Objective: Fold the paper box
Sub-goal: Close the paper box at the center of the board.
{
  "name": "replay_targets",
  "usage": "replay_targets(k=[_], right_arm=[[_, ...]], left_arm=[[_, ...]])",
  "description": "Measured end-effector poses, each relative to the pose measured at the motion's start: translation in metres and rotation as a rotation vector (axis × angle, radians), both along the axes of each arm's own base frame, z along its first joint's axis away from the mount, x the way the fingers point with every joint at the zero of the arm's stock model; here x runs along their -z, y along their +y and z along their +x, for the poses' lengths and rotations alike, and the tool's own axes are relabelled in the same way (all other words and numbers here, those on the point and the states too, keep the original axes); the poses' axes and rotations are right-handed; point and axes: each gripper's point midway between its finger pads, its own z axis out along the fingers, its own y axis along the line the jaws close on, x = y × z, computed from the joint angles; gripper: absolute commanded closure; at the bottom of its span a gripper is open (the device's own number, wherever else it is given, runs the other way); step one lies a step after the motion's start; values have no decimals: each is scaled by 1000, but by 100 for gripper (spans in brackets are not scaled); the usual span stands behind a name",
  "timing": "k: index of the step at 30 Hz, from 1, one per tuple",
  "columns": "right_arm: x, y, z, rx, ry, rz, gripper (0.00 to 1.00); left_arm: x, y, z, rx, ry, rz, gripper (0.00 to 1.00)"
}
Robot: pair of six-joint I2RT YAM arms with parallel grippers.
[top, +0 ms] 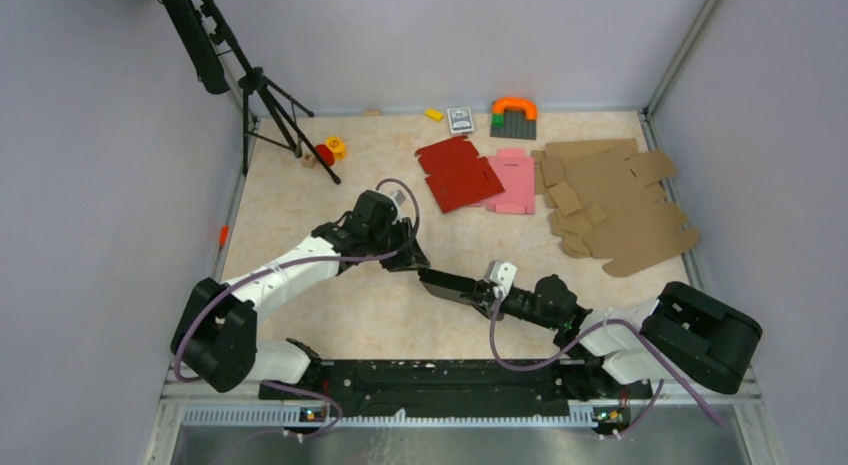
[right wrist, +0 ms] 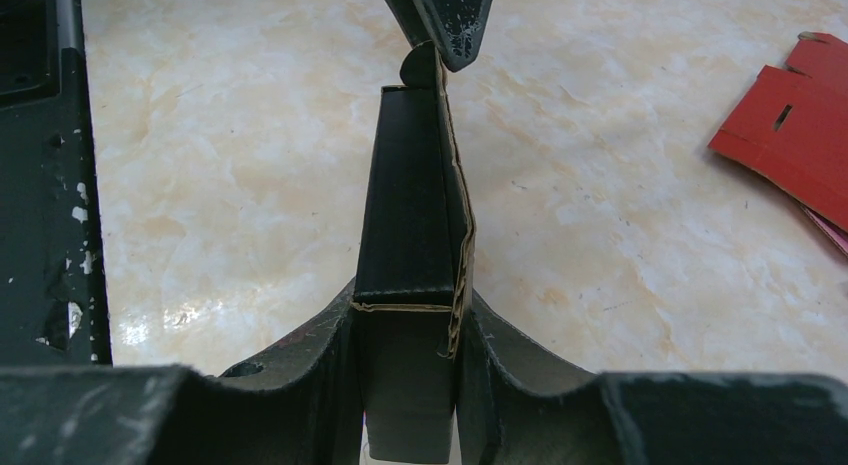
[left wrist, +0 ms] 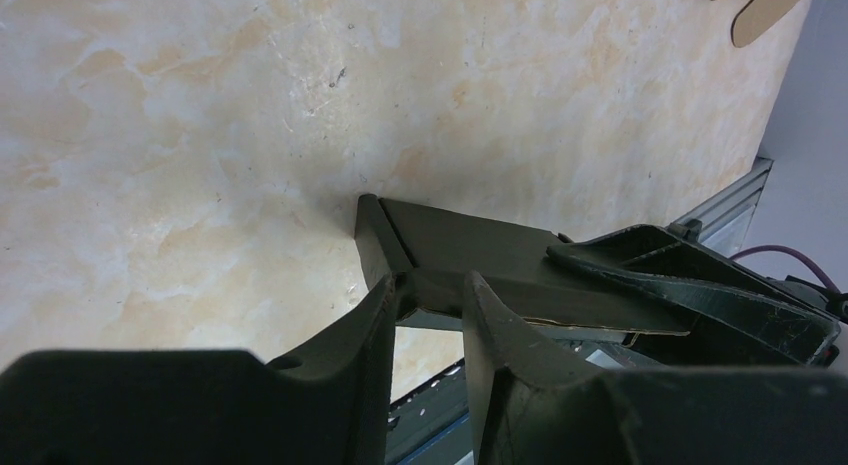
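One paper box (right wrist: 405, 205) — clamped by right gripper (right wrist: 408, 303), one red blank (top: 458, 172)

White links and black joints are seen on the left arm (top: 285, 273) and right arm (top: 625, 361); 2 purple cables (top: 494, 337) are looped alongside.

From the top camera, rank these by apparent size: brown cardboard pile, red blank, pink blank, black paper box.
1. brown cardboard pile
2. red blank
3. pink blank; its left edge seems tucked under the red one, so its rank is unsure
4. paper box; folded narrow, only a dark strip shows
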Motion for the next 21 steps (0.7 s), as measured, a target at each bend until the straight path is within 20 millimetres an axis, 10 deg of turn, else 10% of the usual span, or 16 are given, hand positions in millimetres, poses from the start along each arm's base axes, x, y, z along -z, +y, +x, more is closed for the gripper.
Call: replay_targets(k=[12, 21], right_arm=[[1, -1, -2, -5, 1, 0, 87], [1, 0, -4, -19, 1, 2, 88]], left_arm=[[2, -1, -3, 12, 23, -6, 62], [5, -4, -6, 24, 50, -11, 74]])
